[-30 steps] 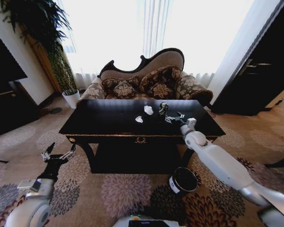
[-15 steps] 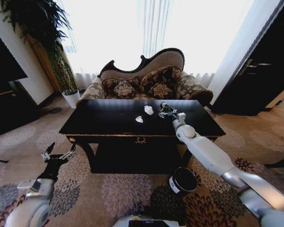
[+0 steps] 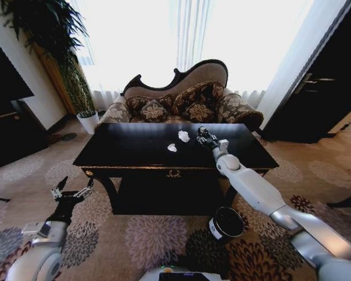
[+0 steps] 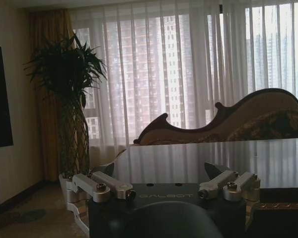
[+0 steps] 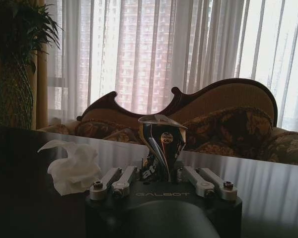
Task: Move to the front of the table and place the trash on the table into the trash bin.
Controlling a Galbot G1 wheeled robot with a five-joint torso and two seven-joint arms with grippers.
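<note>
Since the earlier frames: our right gripper [image 3: 202, 136] has reached farther over the counter [image 3: 134, 149] and now sits at the dark shiny piece [image 5: 162, 144], where before it hung nearer the counter's right front.
Right arm: we stretch it from the lower right across the counter's right half, gripper at the far middle of the top.
Right jaws: in the right wrist view we see them partly open and closing, one on each side of the dark shiny piece, which stands upright between them; whether they touch it we cannot tell.
Trash: one white paper lump [image 3: 183, 136] lies just beside the dark piece toward our left; a smaller white lump [image 3: 172, 147] lies nearer the front edge, apart from both.
Trash bin [image 3: 226, 223]: it stands on the patterned carpet [image 3: 146, 237] in front of the counter's right side, under our right arm.
Left arm: we hold it low at our left, over the carpet, off the counter's left front corner.
Left jaws: our left gripper [image 3: 72, 190] has them spread wide and holds nothing.
Behind the counter: a patterned sofa [image 3: 181, 102] stands before bright curtains.
</note>
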